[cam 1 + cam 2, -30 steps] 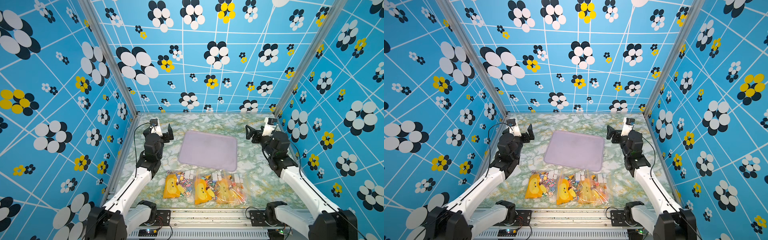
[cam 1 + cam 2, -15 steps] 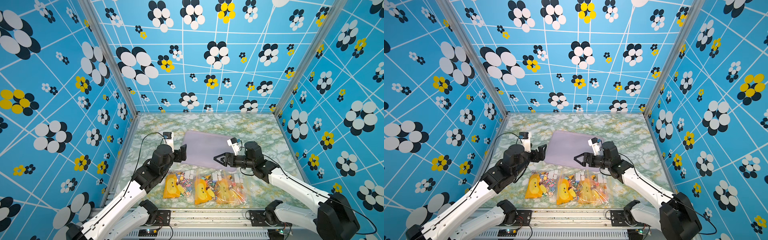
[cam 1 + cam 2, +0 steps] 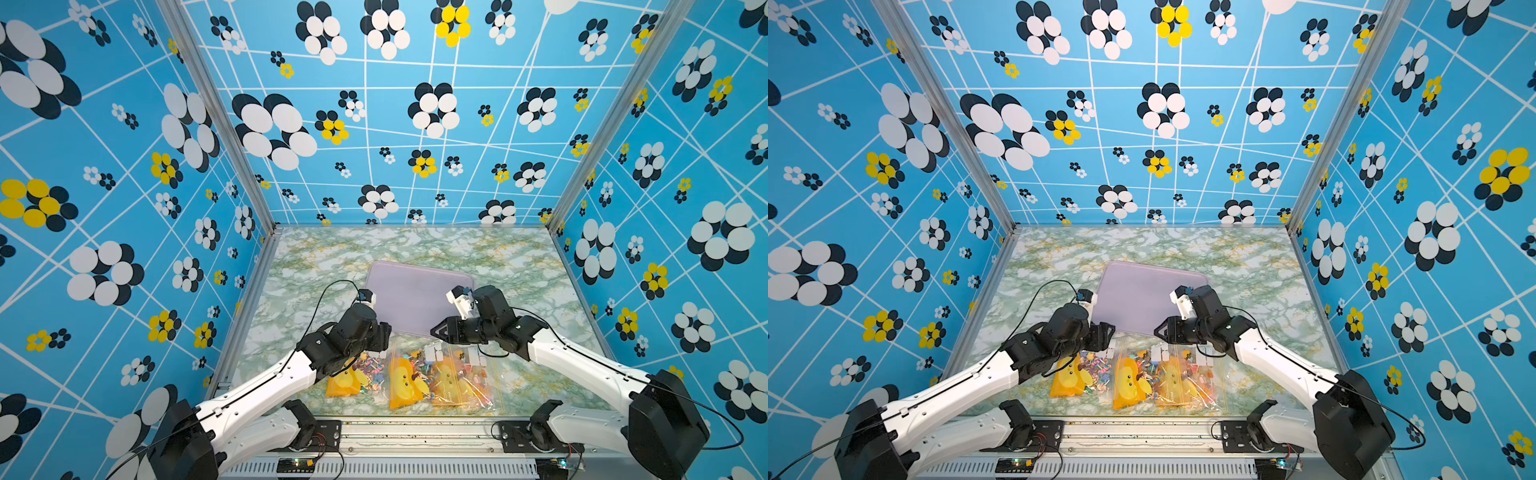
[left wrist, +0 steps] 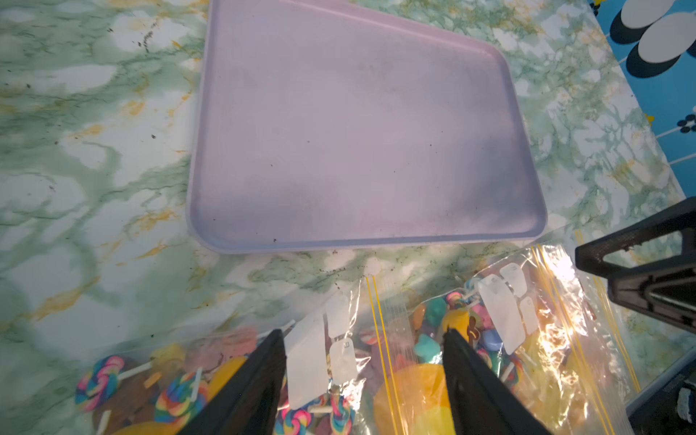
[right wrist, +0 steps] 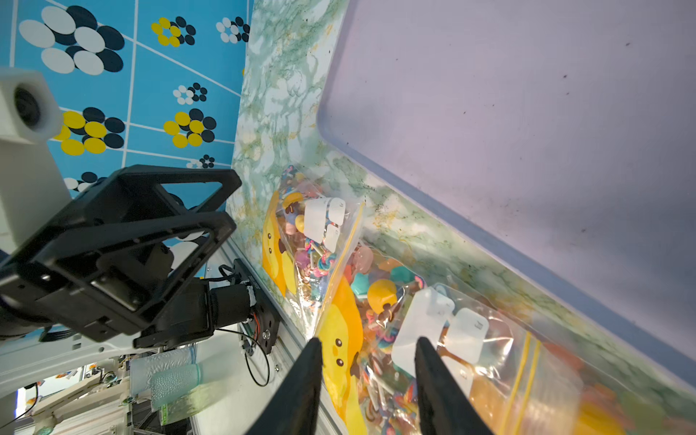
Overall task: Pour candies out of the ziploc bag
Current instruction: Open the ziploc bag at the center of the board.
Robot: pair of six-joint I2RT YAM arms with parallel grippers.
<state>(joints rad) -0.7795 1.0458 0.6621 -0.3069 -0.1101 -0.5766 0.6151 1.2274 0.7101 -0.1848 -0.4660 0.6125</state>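
On the ziploc bags [image 4: 557, 339] | white labels [image 4: 499, 312], text illegible | duck print [image 5: 339, 339]

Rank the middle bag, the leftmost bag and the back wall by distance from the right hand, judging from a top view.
1. the middle bag, its top end at the tips of the right hand, front centre.
2. the leftmost bag, farther toward the robot's left.
3. the back wall, at the far end, farthest.

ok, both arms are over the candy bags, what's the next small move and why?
Probably move the left jaws right and down to the middle bag, beside the right hand. Both jaws hang open above the bags, gripping nothing; the candies are all bagged and the lilac tray is bare.
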